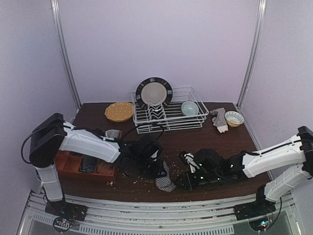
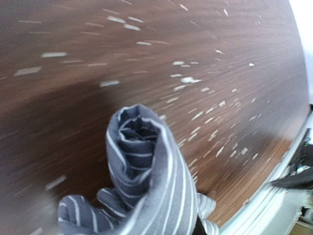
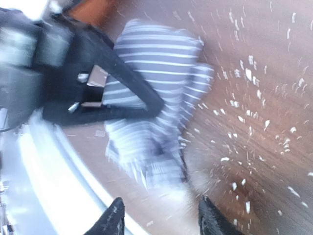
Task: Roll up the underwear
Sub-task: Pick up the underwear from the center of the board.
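While left claw grips rolled striped underwear, right claw spread, just beside it.

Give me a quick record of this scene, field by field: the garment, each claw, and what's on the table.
garment: striped underwear, rolled into a tube
left claw: appears shut on it
right claw: open, empty, facing the roll
table: brown wood, strewn with white crumbs
back: wire dish rack holding a plate
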`<state>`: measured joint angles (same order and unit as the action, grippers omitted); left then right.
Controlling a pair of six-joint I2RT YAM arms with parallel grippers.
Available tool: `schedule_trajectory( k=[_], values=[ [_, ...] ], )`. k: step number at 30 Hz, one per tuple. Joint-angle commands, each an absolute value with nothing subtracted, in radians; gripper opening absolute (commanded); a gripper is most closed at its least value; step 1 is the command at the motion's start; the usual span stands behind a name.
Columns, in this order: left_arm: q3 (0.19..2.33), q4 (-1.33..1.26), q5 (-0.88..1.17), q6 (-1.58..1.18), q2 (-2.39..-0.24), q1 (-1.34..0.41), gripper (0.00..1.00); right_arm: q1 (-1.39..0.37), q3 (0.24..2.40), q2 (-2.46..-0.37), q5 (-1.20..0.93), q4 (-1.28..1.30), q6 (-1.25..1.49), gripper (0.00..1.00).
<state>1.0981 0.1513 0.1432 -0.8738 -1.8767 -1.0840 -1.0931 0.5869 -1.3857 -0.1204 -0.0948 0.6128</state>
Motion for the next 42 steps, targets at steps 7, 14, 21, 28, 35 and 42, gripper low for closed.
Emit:
schedule_trajectory(
  k=[7,14,21,28,35,42],
  values=[
    [1.008,0.666,-0.334,-0.703,-1.367,-1.057,0.00,-1.102,0.492,-1.027,0.051,-0.032,0.461,0.52],
    [0.849,0.834,-0.462,-0.715,-0.962,-0.901,0.00,-1.099,0.425,-1.060,0.031,-0.165,0.441,0.52],
    [0.894,0.903,-0.299,-0.500,-0.794,-0.634,0.00,-1.096,0.394,-1.147,-0.042,-0.280,0.445,0.51],
    [1.019,1.018,-0.155,-0.360,-0.866,-0.468,0.00,-1.094,0.464,-1.226,-0.076,-0.319,0.477,0.52],
    [1.018,0.908,-0.125,-0.408,-0.872,-0.462,0.00,-1.095,0.818,-1.558,-0.126,-0.287,0.569,0.56],
    [0.970,0.892,-0.165,-0.468,-0.813,-0.461,0.00,-1.121,1.180,-1.883,-0.038,-0.152,0.640,0.67]
  ],
)
